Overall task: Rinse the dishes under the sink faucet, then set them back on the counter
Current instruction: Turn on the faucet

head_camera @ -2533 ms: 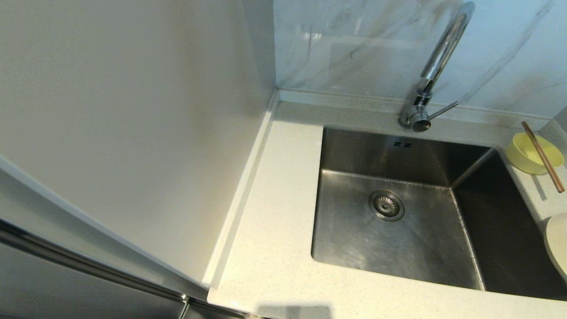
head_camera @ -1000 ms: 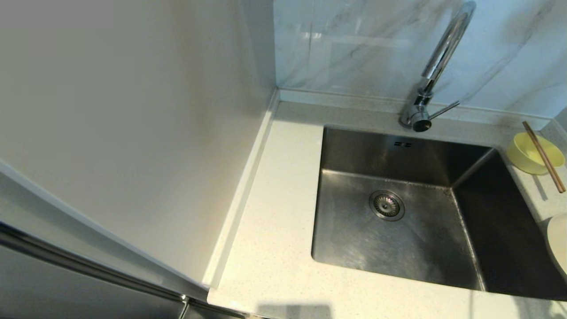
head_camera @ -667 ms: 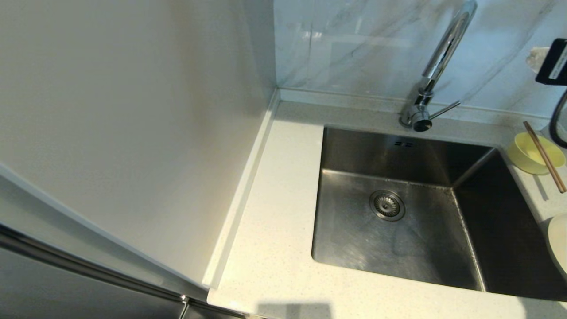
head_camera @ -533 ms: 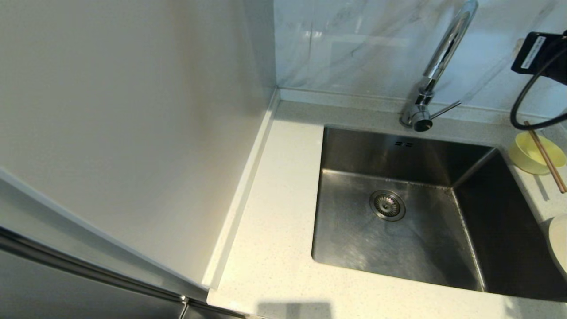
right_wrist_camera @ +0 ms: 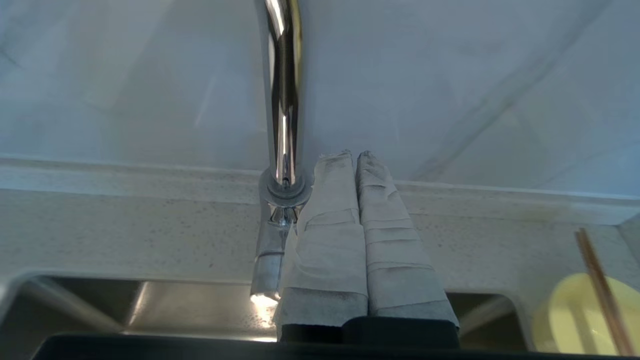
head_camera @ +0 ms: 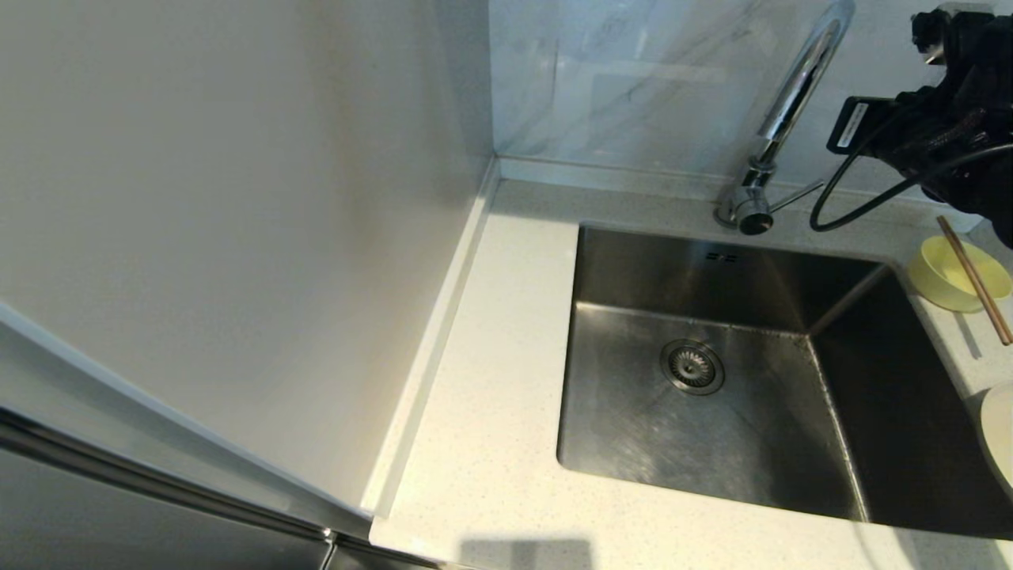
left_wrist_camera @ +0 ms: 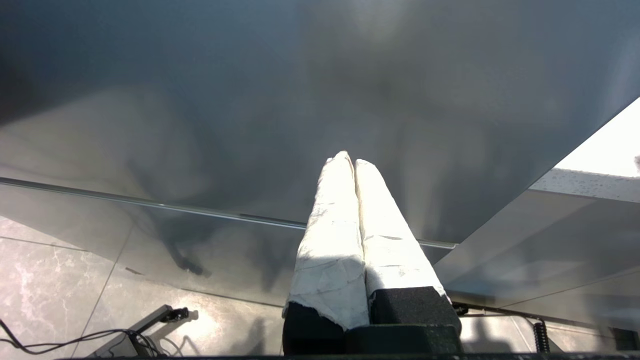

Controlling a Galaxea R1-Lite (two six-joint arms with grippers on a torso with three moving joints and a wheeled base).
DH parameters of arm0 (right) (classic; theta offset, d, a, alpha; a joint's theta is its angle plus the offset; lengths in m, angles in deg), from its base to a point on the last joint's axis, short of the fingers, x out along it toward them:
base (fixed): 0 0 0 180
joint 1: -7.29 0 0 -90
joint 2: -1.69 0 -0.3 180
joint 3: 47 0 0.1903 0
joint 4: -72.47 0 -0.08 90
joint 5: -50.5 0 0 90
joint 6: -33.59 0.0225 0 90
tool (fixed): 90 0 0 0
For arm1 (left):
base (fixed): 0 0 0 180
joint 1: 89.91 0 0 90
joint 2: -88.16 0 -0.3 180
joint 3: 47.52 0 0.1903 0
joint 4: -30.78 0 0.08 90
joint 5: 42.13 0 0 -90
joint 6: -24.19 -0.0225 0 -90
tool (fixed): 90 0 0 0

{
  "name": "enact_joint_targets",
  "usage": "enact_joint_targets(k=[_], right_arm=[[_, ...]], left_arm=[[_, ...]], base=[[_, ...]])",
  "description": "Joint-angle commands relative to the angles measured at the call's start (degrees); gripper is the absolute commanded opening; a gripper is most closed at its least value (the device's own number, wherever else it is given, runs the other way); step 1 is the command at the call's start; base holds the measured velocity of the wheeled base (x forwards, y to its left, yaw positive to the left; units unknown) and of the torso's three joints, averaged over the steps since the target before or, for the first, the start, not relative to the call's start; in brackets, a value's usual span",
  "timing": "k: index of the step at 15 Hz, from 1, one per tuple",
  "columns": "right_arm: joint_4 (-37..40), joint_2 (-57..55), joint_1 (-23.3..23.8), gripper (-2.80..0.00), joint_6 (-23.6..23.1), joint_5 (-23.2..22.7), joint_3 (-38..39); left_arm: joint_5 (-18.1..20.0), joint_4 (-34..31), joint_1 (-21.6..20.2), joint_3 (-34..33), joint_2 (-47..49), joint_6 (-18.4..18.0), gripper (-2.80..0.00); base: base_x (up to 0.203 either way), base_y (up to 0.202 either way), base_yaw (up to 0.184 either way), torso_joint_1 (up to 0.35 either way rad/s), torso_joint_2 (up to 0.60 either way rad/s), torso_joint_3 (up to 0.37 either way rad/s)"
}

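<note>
The chrome gooseneck faucet rises behind the steel sink, its thin lever pointing right. On the counter right of the sink sits the pale-yellow bowl with the brown chopstick across its rim. The cream plate shows only partly at the right edge. My right arm hangs above the bowl, right of the faucet. The right gripper is shut and holds nothing, its tips just beside the faucet stem. The left gripper is shut and empty, out of the head view.
A tall pale cabinet side walls off the counter's left. The grey-veined marble wall stands behind the raised back edge. A black cable loops down from my right arm. The left gripper faces a grey cabinet front above floor tiles.
My right arm has come in from the right edge and moved left and up, from over the bowl toward the faucet. The dishes have stayed where they were.
</note>
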Motion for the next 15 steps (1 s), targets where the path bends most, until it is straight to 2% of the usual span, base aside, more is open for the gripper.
enact_joint_targets(k=[1, 6, 13, 15], right_arm=[[-0.1, -3.4, 0.1, -2.8, -0.3, 0.1, -1.8], [-0.2, -5.9, 1.5, -2.8, -3.2, 0.1, -2.1], [-0.4, -9.2, 2.6, -2.8, -4.2, 0.0, -3.2], [-0.4, -10.9, 2.6, -2.8, -4.2, 0.1, -5.6]], left_arm=[[0.0, 0.0, 0.1, 0.0, 0.0, 0.0, -2.8], [0.0, 0.0, 0.0, 0.0, 0.0, 0.0, -2.8], [0.0, 0.0, 0.0, 0.0, 0.0, 0.0, -2.8], [0.0, 0.0, 0.0, 0.0, 0.0, 0.0, -2.8]], base=[[0.0, 0.0, 0.0, 0.0, 0.0, 0.0], [0.0, 0.0, 0.0, 0.0, 0.0, 0.0], [0.0, 0.0, 0.0, 0.0, 0.0, 0.0], [0.0, 0.0, 0.0, 0.0, 0.0, 0.0]])
